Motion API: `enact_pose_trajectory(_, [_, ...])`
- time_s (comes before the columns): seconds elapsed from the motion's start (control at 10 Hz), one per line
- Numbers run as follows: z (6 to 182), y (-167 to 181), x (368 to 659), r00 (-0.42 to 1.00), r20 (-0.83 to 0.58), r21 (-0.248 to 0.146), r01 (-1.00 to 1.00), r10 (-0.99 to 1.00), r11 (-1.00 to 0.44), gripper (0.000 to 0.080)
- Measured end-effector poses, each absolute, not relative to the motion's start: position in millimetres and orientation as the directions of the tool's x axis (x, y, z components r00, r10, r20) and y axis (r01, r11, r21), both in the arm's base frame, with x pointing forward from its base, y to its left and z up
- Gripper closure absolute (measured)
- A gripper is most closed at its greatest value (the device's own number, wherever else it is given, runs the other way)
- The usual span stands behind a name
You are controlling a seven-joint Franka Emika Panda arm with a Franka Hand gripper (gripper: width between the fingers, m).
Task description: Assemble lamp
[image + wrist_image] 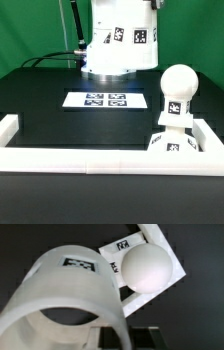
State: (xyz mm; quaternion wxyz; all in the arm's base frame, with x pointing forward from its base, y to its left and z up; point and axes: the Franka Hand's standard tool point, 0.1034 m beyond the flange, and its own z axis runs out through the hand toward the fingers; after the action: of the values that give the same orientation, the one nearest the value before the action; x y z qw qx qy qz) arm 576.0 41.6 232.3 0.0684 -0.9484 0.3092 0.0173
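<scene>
Black tabletop (50,110) fills most of what we see, edged by white border rails (100,160) and backed by a green wall. On it lies the marker board (105,100). Above that board we see the shade (120,40) lifted clear of the table, its tags facing us. At the exterior view's right, the bulb (176,92) stands upright in the base (178,145), just inside the rail corner. In the wrist view the shade (70,297) sits close to the camera with the bulb (150,268) and base (170,258) beyond it. Our gripper (118,338) appears to clamp the shade's wall, though its fingers are mostly hidden.
</scene>
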Motion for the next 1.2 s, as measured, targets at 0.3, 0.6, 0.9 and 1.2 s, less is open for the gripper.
enact_pose_trajectory(0.3, [232.1, 44, 576, 0.801, -0.077, -0.118, -0.598, -0.593, -0.793, 0.0755])
enact_pose_trajectory(0.6, [248.8, 82, 600, 0.781, -0.058, -0.14, -0.623, -0.621, -0.77, 0.0755])
enact_pose_trajectory(0.9, [240.2, 105, 612, 0.781, -0.038, -0.145, -0.621, -0.623, -0.77, 0.0755])
enact_pose_trajectory(1.2, [223.7, 120, 612, 0.795, -0.027, -0.132, -0.604, -0.606, -0.786, 0.0755])
